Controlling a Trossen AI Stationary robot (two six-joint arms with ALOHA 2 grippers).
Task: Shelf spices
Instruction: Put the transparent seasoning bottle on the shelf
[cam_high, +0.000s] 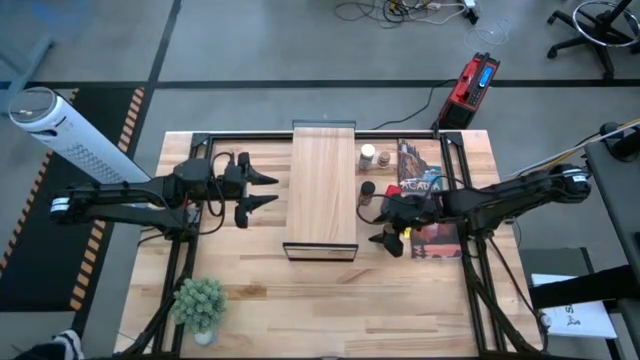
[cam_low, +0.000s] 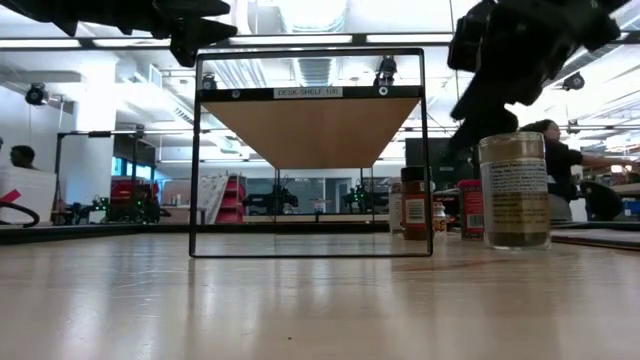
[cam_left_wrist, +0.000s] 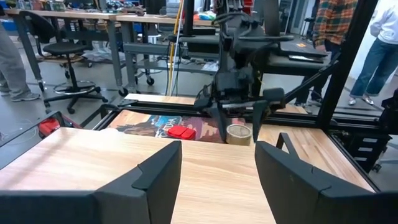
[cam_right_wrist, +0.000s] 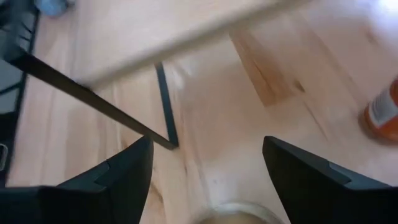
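- Overhead, the left gripper (cam_high: 258, 189) hangs just left of the pale-wood shelf (cam_high: 322, 185), fingers spread and empty. The right gripper (cam_high: 386, 228) sits just right of the shelf, beside the flat game box (cam_high: 424, 190), fingers apart with nothing clamped; the white-capped jar (cam_high: 368, 155) and a dark-lidded jar (cam_high: 367, 189) stand on the table (cam_high: 260, 290) between shelf and box.
- Down at table height, the shelf board (cam_low: 312, 125) rides on a thin black frame. The tan-topped jar (cam_low: 514, 190) stands on the table right of it, under the right gripper (cam_low: 505, 75); a red tin (cam_low: 470, 208) and a brown-lidded jar (cam_low: 414, 203) stand farther back.
- From the left wrist, its wide-spread fingers (cam_left_wrist: 158, 171) hover over the shelf; across it the right gripper (cam_left_wrist: 239, 115) straddles the tan-topped jar (cam_left_wrist: 238, 133).
- From the right wrist, spread fingers (cam_right_wrist: 130, 168) flank that jar's top (cam_right_wrist: 233, 213), not touching it.
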